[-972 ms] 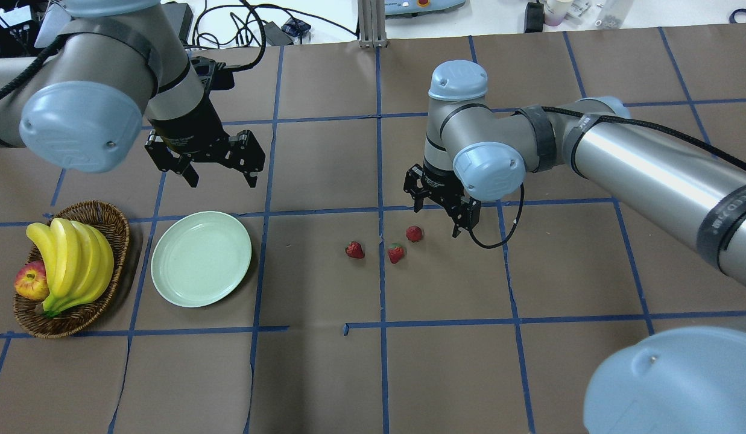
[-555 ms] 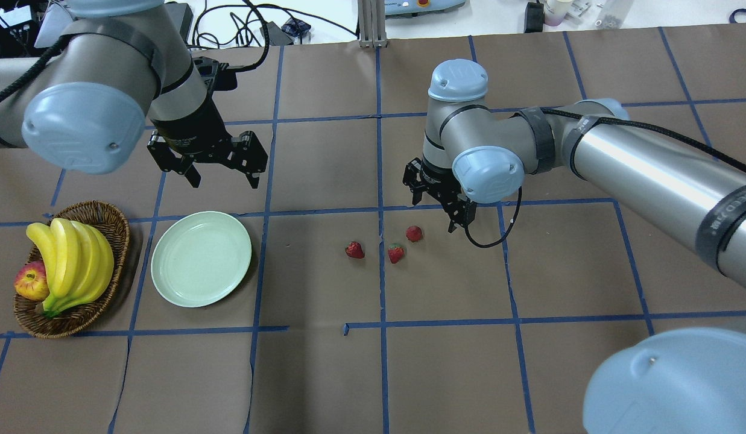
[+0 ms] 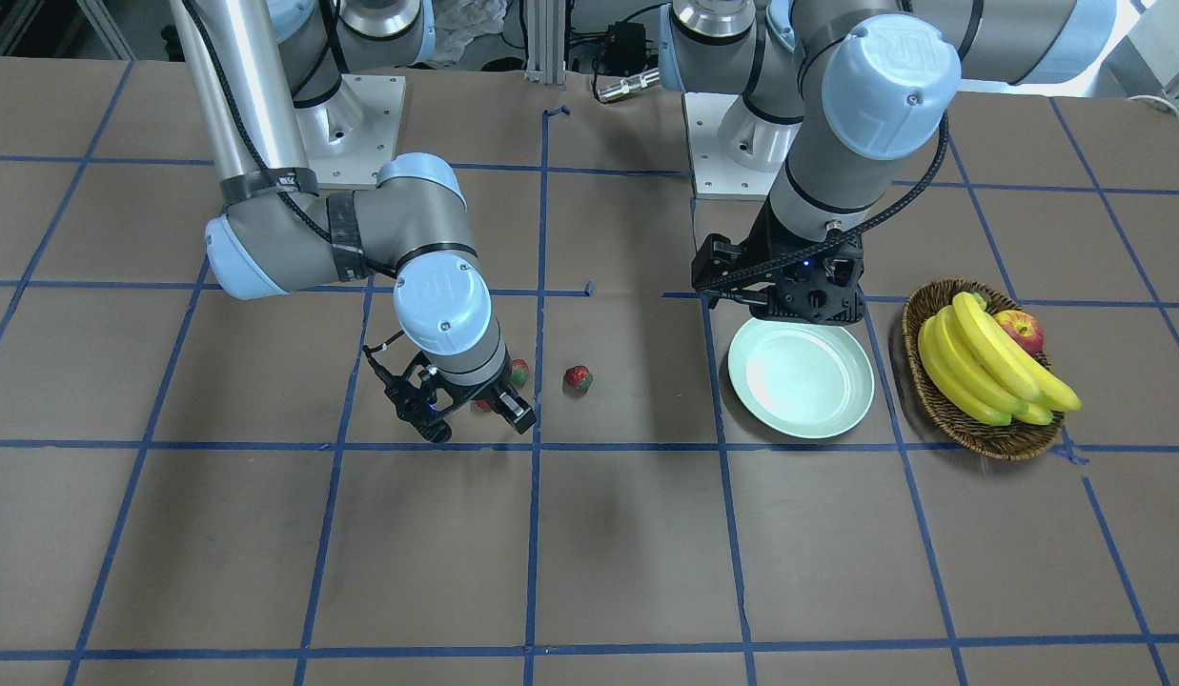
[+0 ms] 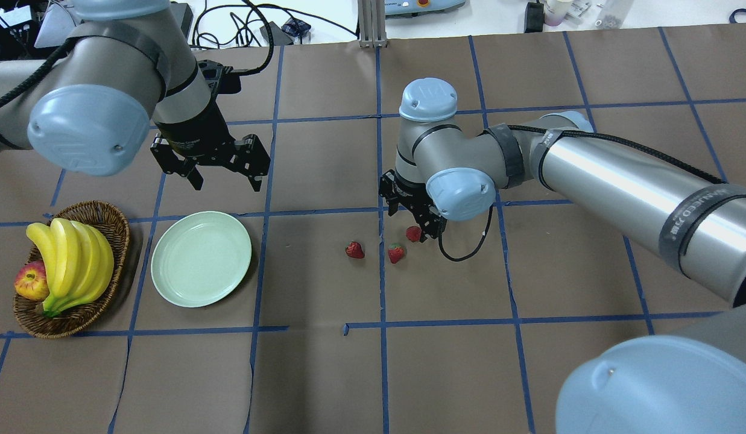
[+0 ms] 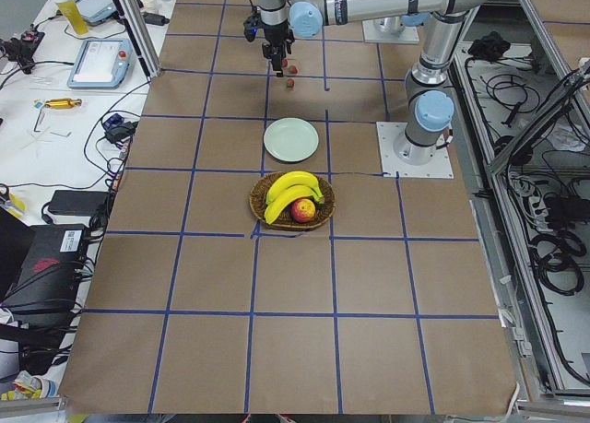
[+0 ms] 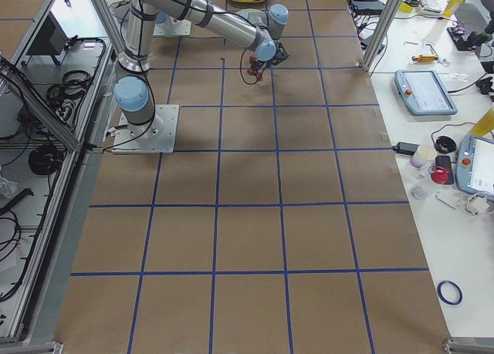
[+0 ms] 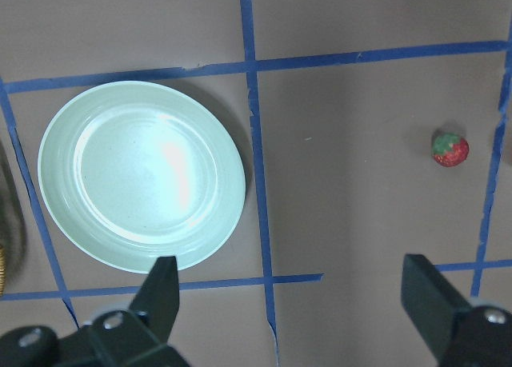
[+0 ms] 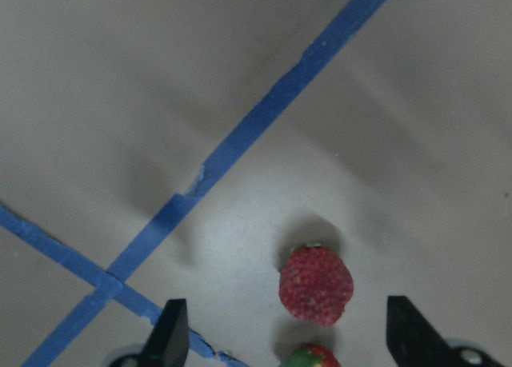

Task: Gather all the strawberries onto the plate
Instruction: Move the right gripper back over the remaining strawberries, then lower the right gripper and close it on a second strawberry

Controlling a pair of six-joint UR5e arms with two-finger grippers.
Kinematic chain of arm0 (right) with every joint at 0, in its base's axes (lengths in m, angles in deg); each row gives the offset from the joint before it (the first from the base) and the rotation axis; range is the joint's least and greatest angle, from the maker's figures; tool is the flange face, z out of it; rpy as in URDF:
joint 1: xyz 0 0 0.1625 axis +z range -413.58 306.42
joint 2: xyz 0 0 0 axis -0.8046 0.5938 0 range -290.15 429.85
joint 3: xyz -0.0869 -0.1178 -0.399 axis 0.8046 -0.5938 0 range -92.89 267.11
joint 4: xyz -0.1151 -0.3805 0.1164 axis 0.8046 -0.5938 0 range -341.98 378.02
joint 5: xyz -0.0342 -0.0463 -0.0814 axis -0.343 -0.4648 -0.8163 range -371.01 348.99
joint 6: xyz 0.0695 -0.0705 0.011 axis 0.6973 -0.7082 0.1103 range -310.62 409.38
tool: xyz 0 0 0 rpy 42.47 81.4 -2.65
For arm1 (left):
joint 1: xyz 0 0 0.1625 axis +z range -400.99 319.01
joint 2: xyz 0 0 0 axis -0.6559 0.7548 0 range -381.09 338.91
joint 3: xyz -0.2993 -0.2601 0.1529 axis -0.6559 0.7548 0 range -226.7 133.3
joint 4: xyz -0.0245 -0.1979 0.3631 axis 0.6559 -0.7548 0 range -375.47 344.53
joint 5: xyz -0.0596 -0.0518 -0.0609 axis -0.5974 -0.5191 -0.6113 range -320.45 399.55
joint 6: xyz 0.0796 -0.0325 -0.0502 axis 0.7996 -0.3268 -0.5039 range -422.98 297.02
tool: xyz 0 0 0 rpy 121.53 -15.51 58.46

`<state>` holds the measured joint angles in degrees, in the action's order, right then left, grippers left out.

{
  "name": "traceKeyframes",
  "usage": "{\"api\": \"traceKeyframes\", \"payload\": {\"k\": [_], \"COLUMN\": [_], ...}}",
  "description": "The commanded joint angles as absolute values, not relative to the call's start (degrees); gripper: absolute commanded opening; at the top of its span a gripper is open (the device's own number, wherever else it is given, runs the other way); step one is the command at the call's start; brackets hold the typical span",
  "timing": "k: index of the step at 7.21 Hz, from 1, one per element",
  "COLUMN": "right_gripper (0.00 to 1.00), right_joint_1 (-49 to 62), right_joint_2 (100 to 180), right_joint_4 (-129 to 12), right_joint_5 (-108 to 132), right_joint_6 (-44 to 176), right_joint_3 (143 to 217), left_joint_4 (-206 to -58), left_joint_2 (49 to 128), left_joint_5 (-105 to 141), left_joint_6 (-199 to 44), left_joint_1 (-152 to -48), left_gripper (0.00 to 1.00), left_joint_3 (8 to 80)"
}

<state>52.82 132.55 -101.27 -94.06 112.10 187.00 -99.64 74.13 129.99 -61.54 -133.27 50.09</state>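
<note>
Wicker basket, bananas, apple, blue-taped table

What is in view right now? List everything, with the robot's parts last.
strawberries: three, red with green caps, loose on the table near its middle, none on the plate
plate: one, pale green, nothing on it, beside the basket
basket: one, brown wicker, robot's left end
bananas: one bunch, yellow, in the basket
apple: one, red-yellow, in the basket
table: brown, blue tape grid
left gripper: open, beyond the plate
right gripper: open, over the strawberry farthest from the plate
</note>
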Motion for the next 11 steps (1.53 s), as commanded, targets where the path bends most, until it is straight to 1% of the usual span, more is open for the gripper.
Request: {"api": "traceKeyframes", "payload": {"k": [1, 2, 3, 4, 5, 6, 8, 9, 10, 11], "right_gripper": [0.85, 0.84, 0.79, 0.79, 0.72, 0.68, 0.72, 0.82, 0.88, 0.92], "right_joint_1": [52.95, 52.95, 52.95, 52.95, 52.95, 52.95, 52.95, 52.95, 53.12, 53.12], "right_joint_2": [131.81, 131.38, 131.29, 131.11, 131.11, 131.11, 131.81, 131.81, 131.99, 131.99], "right_joint_4": [-102.64, -102.91, -102.91, -102.91, -102.91, -102.65, -102.12, -101.60, -101.42, -101.42], "right_joint_5": [-94.24, -94.59, -94.68, -96.24, -96.35, -96.17, -95.56, -95.47, -95.47, -95.47], "right_joint_6": [111.70, 111.61, 111.61, 111.61, 111.18, 110.39, 109.85, 109.85, 109.94, 109.85], "right_joint_3": [186.52, 186.43, 186.43, 186.43, 186.52, 187.13, 187.40, 187.48, 187.48, 187.48], "left_joint_4": [-99.75, -99.75, -99.67, -99.49, -99.49, -99.58, -99.49, -99.49, -99.49, -99.49], "left_joint_2": [74.27, 74.27, 74.36, 74.45, 74.62, 74.62, 74.62, 74.71, 74.71, 74.71], "left_joint_5": [129.99, 129.99, 129.99, 129.99, 130.07, 130.07, 130.07, 129.99, 130.07, 129.99], "left_joint_6": [-61.32, -61.31, -61.31, -61.40, -61.40, -61.32, -61.31, -61.31, -61.31, -61.23], "left_joint_1": [-133.27, -133.27, -133.27, -133.27, -133.27, -133.27, -133.27, -133.27, -133.27, -133.19], "left_gripper": [1.00, 1.00, 1.00, 1.00, 1.00, 1.00, 1.00, 1.00, 1.00, 1.00], "left_joint_3": [50.16, 50.16, 50.16, 50.16, 50.16, 50.16, 50.33, 50.34, 50.34, 50.34]}}
